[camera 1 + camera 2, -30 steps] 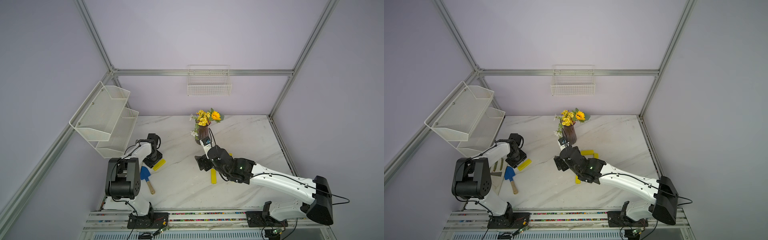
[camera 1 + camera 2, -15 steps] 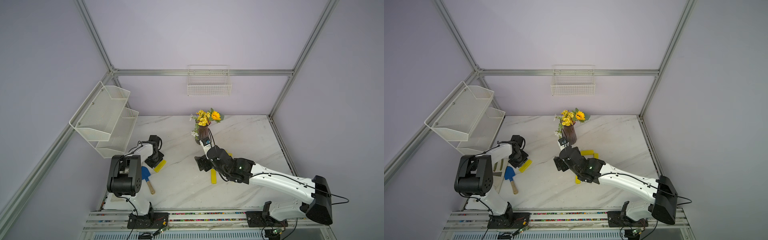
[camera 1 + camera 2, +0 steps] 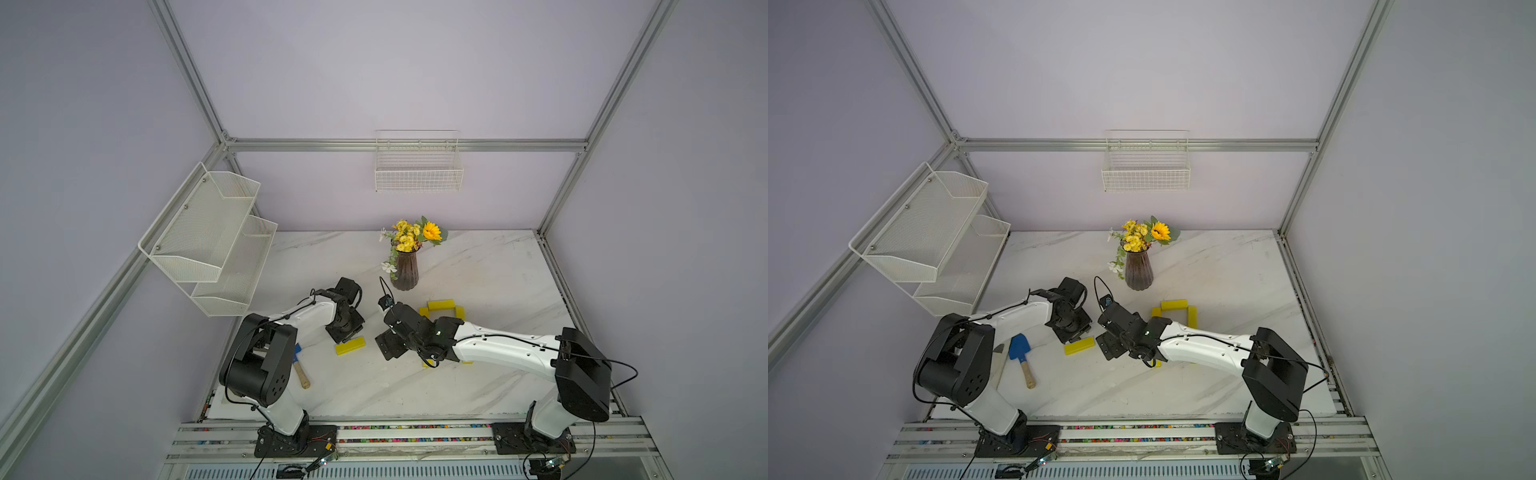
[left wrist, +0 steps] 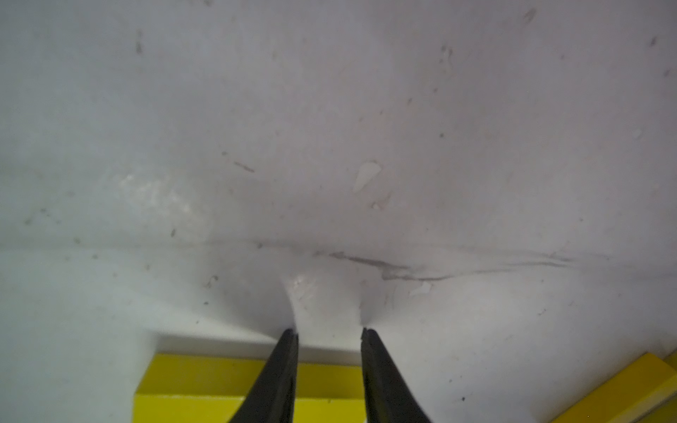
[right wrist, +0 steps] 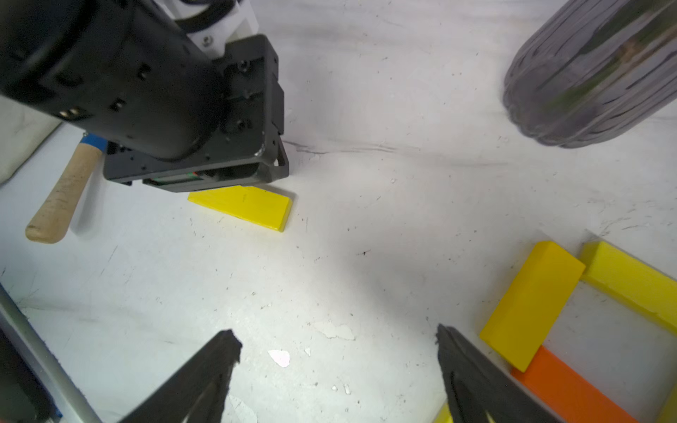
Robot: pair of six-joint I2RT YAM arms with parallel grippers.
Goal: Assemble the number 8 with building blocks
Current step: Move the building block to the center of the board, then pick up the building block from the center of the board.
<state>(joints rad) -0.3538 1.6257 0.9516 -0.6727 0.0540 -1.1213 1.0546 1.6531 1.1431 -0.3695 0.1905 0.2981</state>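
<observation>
At the far left, above the tabletop (image 3: 478, 270) edge, a white wire rack (image 3: 208, 237) hangs on the wall, and a blue trowel (image 3: 1020, 349) lies beside the left arm. Next, the left fingers (image 4: 282, 366) are drawn nearly together, tips down at the tabletop just past the long edge of a loose yellow block (image 3: 350, 345); whether they pinch it I cannot tell. Right of that block, the right fingers (image 5: 205, 384) stand wide apart over bare tabletop, holding nothing. Behind them stands a dark vase (image 3: 404, 270) of flowers. Further right lies the unfinished number 8 (image 3: 1174, 305): yellow bars on three sides, the orange bar (image 5: 571, 392) across, its lower half mostly under the right arm.
</observation>
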